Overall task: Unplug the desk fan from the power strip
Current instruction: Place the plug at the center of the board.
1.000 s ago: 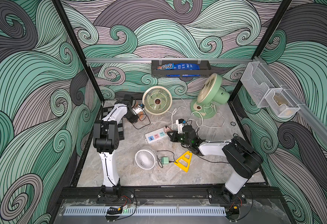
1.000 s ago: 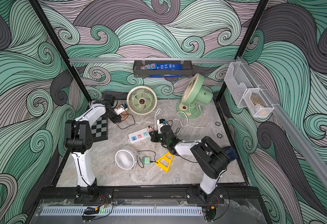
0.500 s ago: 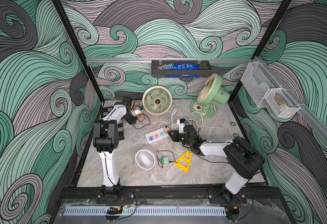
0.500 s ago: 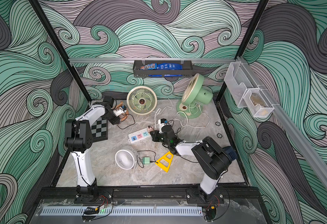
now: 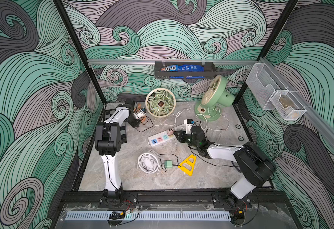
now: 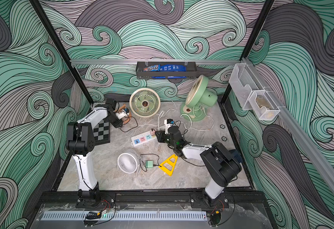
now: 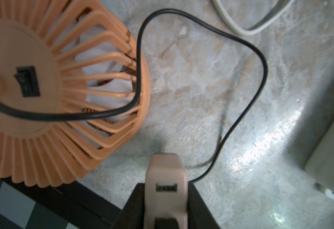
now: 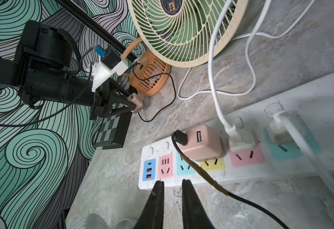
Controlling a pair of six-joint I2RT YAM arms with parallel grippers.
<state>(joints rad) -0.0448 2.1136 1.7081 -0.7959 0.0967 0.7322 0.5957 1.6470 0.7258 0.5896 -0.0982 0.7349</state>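
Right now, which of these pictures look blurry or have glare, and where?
Left wrist view: the orange fan is soft close-up, and a bright glare patch sits on the marble table. Right wrist view: the power strip is crisp at its blue socket, blurred at its other end. Both top views: sharp, evenly lit.

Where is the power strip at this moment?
In both top views the power strip lies slanted near the centre, between the cream fan behind and the small white fan in front, the right gripper beside it.
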